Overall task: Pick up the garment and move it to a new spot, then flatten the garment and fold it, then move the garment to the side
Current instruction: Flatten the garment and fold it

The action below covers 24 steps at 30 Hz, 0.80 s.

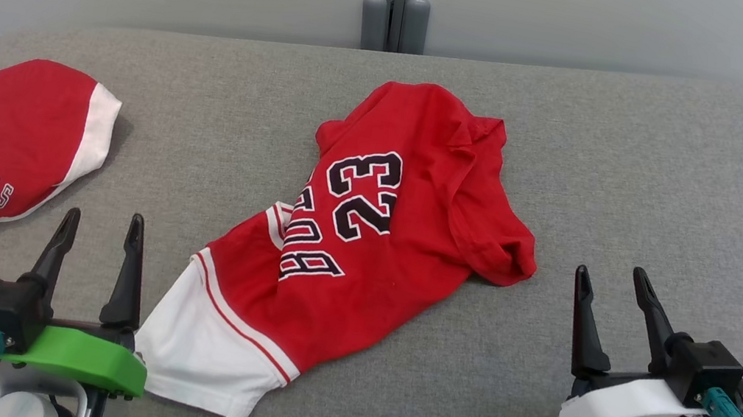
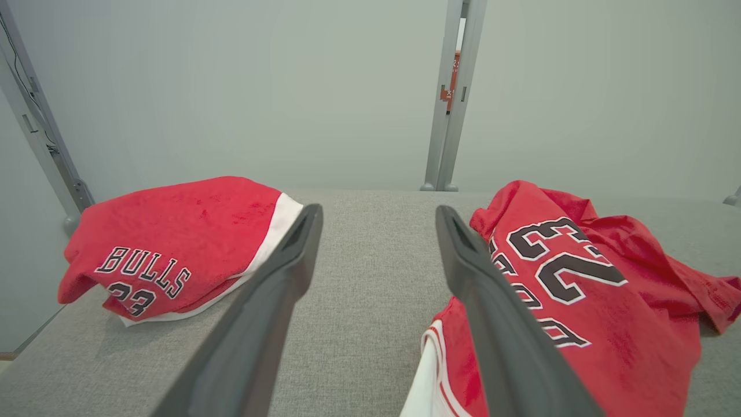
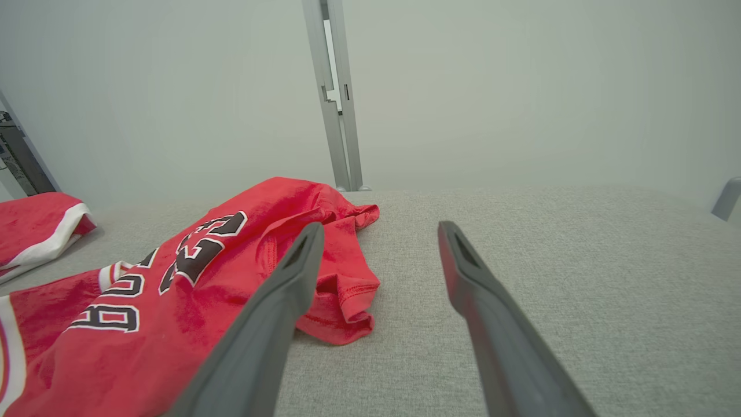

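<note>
Holding nothing, with left jaws wide apart at 8 o'clock and right jaws wide apart at 4 o'clock of the crumpled red Bulls jersey [image 1: 374,239] mid grey desk [image 1: 646,170], likely set to tug each side flat.

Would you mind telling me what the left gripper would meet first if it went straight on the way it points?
Likely nothing soon: the left gripper points along the bare strip of table between the folded garment and the jersey. It might touch the table near its far edge; depth is unclear.
</note>
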Tool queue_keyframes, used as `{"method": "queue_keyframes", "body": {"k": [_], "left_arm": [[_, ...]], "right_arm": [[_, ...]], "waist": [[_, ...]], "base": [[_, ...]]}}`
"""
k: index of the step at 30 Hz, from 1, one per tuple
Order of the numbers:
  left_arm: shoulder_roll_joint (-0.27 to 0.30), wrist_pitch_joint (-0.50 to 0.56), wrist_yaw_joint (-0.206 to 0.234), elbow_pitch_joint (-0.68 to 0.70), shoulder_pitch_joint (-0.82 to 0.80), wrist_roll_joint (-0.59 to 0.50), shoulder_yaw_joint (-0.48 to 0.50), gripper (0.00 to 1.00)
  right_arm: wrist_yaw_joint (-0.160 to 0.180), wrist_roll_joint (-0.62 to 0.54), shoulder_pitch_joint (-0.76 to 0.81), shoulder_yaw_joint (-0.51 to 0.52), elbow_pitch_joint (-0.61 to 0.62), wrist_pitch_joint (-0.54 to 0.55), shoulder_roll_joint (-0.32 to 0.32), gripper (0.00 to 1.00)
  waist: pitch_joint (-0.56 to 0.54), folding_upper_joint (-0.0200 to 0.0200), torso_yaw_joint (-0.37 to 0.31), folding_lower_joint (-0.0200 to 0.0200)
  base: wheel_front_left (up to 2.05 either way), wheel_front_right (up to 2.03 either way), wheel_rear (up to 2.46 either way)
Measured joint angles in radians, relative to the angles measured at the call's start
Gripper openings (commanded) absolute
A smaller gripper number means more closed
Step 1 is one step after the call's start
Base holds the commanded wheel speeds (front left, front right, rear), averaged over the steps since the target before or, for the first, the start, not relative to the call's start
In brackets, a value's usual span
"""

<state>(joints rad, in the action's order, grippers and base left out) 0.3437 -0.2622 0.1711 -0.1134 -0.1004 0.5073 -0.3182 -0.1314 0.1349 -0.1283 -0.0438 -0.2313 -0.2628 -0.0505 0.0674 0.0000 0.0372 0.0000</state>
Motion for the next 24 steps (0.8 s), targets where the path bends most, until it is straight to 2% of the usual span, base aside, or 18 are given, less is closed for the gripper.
{"method": "queue_keyframes", "body": {"k": [5,13,19,24], "left_arm": [[-0.041,0.0,-0.041,0.007,0.019,-0.06,0.095,1.0],[-0.115,0.0,-0.112,-0.02,0.025,-0.136,0.17,1.0],[-0.17,0.0,-0.159,-0.034,0.013,-0.183,0.197,1.0],[-0.212,0.0,-0.199,-0.05,-0.015,-0.216,0.218,1.0]], "right_arm": [[0.0,0.003,-0.001,-0.043,-0.02,0.0,0.0,1.0],[0.0,-0.003,-0.11,-0.154,-0.108,0.0,-0.025,1.0],[0.0,-0.02,-0.253,-0.222,-0.244,0.0,-0.039,1.0],[0.0,-0.045,-0.379,-0.252,-0.412,0.003,-0.043,1.0]], "waist": [[-0.004,0.0,0.0,0.0],[0.008,0.0,0.015,0.0],[0.029,0.0,0.048,0.0],[0.055,0.0,0.089,0.0]], "base": [[0.0,0.0,0.0],[0.0,0.0,0.0],[0.0,0.0,0.0],[0.0,0.0,0.0]]}}
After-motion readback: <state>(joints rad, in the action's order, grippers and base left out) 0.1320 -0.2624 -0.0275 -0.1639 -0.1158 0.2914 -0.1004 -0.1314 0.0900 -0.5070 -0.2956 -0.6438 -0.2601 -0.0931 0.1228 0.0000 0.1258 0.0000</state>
